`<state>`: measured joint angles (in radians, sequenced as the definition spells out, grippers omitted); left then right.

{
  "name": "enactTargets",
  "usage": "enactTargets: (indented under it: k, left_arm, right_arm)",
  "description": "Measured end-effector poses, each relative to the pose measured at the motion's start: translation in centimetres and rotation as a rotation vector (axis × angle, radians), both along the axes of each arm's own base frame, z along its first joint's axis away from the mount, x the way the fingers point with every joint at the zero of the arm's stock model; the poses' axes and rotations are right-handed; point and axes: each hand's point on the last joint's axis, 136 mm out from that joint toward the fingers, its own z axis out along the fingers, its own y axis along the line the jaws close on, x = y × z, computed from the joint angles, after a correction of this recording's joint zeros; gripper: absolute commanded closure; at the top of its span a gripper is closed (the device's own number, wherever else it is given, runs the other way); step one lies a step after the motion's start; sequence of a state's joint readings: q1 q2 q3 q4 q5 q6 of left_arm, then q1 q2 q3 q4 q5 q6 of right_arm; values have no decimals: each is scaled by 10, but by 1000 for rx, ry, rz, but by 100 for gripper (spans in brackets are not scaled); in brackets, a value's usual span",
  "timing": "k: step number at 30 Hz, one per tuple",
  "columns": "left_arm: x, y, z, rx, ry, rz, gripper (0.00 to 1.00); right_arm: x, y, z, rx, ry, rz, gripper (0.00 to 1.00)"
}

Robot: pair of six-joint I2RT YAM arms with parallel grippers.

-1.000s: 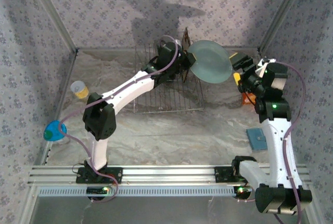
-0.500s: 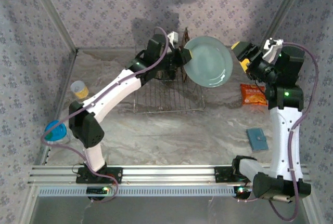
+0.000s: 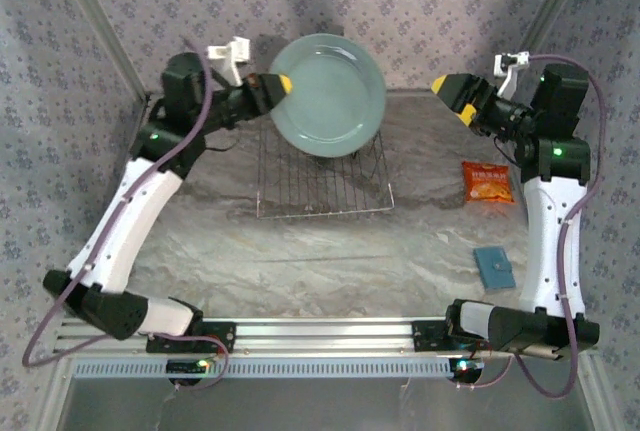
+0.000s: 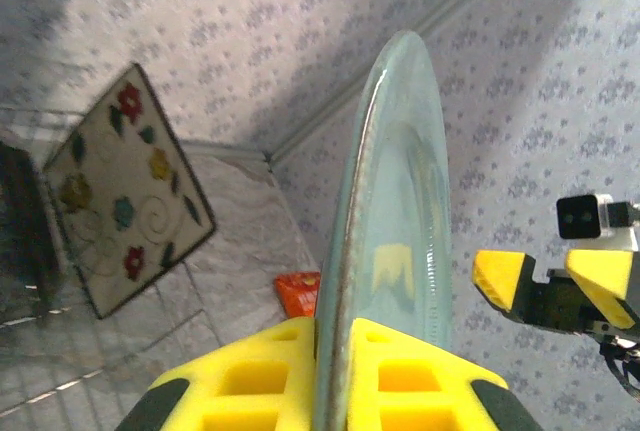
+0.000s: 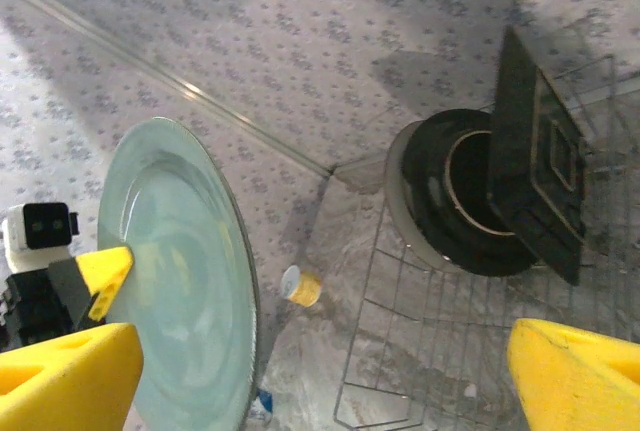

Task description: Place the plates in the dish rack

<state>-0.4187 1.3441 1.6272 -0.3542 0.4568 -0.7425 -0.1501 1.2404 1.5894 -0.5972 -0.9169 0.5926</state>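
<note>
A plain pale grey-blue plate hangs in the air above the back of the dish rack, with my left gripper shut on its left rim. In the left wrist view the plate is edge-on between the yellow fingers. My right gripper stands open to the right of the plate, apart from it. In the right wrist view a dark-brown-rimmed plate, a square plate and a greyish plate stand upright in the rack. The square plate's flowered face faces my left wrist.
An orange snack packet lies right of the rack, and a small blue pad lies nearer the front. A yellow cup stands on the table left of the rack. Patterned walls close in the back and sides.
My left arm has swung up and to the left, carrying the pale plate away from the right gripper to above the rack's back. The right gripper has risen and drawn back, still open.
</note>
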Motion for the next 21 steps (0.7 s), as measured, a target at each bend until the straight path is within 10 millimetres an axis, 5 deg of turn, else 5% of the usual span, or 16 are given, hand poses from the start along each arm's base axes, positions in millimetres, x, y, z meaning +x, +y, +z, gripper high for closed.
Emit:
enactTargets:
  k: [3, 7, 16, 21]
  left_arm:
    - [-1, 33, -1, -8, -2, 45, 100]
    - [-2, 53, -10, -18, 20, 36, 100]
    - [3, 65, -48, -38, 108, -18, 100]
    - [2, 62, -49, -48, 101, -41, 100]
  right_arm:
    - [0, 20, 3, -3, -28, 98, 3]
    - [5, 54, -2, -10, -44, 243, 4]
    - [13, 123, -29, -30, -36, 471, 7]
    - [14, 151, -36, -41, -40, 539, 10]
